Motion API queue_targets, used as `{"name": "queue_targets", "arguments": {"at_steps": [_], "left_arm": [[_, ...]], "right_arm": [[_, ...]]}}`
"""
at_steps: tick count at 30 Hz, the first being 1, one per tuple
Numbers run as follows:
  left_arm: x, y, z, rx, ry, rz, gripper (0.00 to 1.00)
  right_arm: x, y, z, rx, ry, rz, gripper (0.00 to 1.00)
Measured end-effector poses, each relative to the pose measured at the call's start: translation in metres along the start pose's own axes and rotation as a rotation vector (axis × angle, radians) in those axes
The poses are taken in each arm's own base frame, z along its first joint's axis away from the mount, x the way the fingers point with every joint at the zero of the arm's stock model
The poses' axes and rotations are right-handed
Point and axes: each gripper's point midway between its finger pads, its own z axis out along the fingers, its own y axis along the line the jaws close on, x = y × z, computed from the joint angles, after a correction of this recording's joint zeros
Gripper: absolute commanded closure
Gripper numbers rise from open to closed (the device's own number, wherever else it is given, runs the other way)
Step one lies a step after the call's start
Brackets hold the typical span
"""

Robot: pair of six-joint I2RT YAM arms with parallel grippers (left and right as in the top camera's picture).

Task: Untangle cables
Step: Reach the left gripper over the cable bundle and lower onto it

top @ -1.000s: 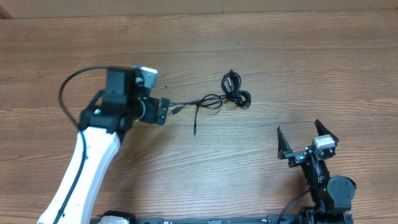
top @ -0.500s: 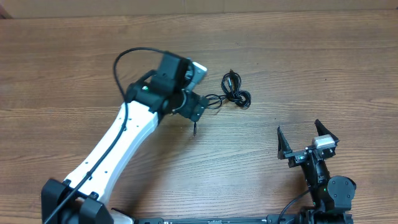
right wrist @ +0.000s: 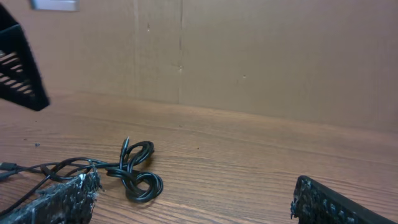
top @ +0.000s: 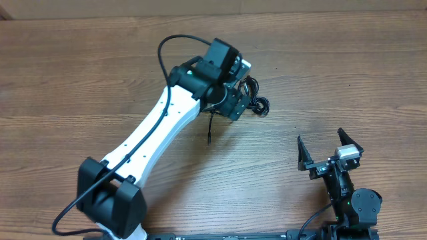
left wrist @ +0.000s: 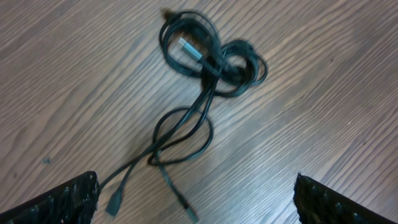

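Note:
The cables (left wrist: 211,68) are thin black cords knotted into a small tangle on the wooden table (top: 347,60). A silvery plug (left wrist: 189,48) lies on the knot, and loose ends trail toward the bottom of the left wrist view. From overhead only the coil (top: 259,104) and one loose end (top: 209,137) show beside the arm. My left gripper (top: 237,107) hovers over the tangle, open (left wrist: 196,199), with nothing between its fingers (left wrist: 68,199). My right gripper (top: 321,143) stands open near the front right. In its wrist view (right wrist: 193,202) the cables (right wrist: 134,171) lie ahead to the left.
The white left arm (top: 153,140) stretches diagonally from the front left to the table's middle. A cardboard wall (right wrist: 261,56) stands behind the table. A black ribbed piece (right wrist: 18,68) hangs at the upper left of the right wrist view.
The left arm has swung rightward, from left of the cables to right over them. The cables and the right arm have not moved.

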Motion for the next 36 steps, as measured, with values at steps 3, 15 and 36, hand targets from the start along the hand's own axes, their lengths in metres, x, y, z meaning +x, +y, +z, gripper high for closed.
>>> {"name": "queue_targets", "arguments": {"at_steps": [3,15,36], "left_arm": [[-0.009,-0.009,0.005,0.013,0.001,-0.016,0.0],[-0.01,-0.044,0.032,0.054,0.051,-0.006,0.0],[0.002,-0.044,0.072,0.029,0.123,-0.275,0.0]], "right_arm": [[0.0,0.0,0.0,0.0,0.0,0.0,0.0],[0.0,0.0,0.0,0.0,0.0,0.0,0.0],[0.0,0.0,0.0,0.0,0.0,0.0,0.0]]}}
